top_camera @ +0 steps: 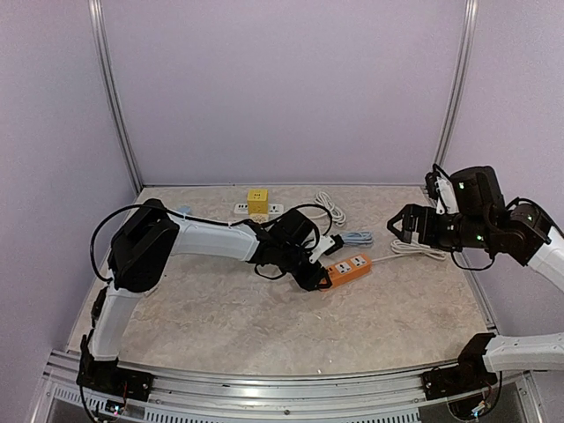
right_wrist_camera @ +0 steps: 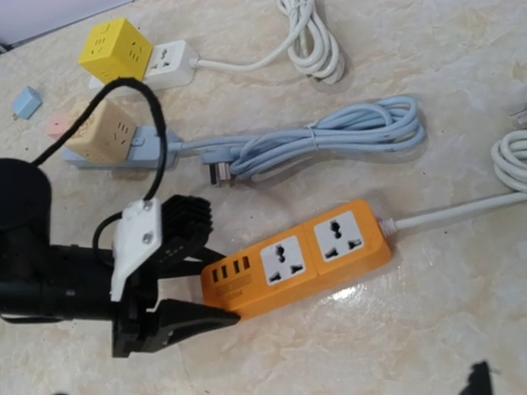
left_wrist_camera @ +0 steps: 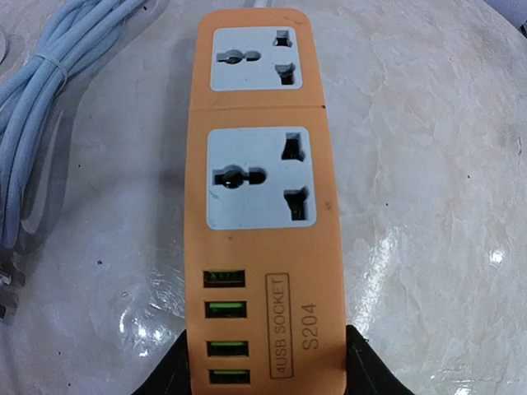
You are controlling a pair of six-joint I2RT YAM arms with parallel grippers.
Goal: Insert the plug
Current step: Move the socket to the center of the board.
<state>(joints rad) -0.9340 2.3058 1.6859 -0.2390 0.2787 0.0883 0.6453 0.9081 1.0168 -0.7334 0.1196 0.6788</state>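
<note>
Fingers [right_wrist_camera: 198,317] of the left gripper [right_wrist_camera: 216,288] are snug against both long sides of the orange power strip [right_wrist_camera: 305,255], right at the end with the four small ports. From the left wrist view we see a black fingertip on each edge with no gap showing, so we'd call that a narrow grip on the strip. The strip lies flat on the table [top_camera: 264,326], both sockets facing up, and its white cord [right_wrist_camera: 445,210] runs off toward the right.

The plug [right_wrist_camera: 219,172] is loose on the table just behind the strip, apart from it, on the end of a bundled blue-grey cable [right_wrist_camera: 346,132]. Nothing is holding it.

The right gripper [top_camera: 395,226] hangs above the right side of the table, well apart from the strip, jaws spread wide and holding nothing.

Further back we've got a beige cube adapter [right_wrist_camera: 103,132], a yellow cube adapter [right_wrist_camera: 115,49] on top of a white power strip [right_wrist_camera: 169,62], and a coiled white cable [right_wrist_camera: 317,41].
</note>
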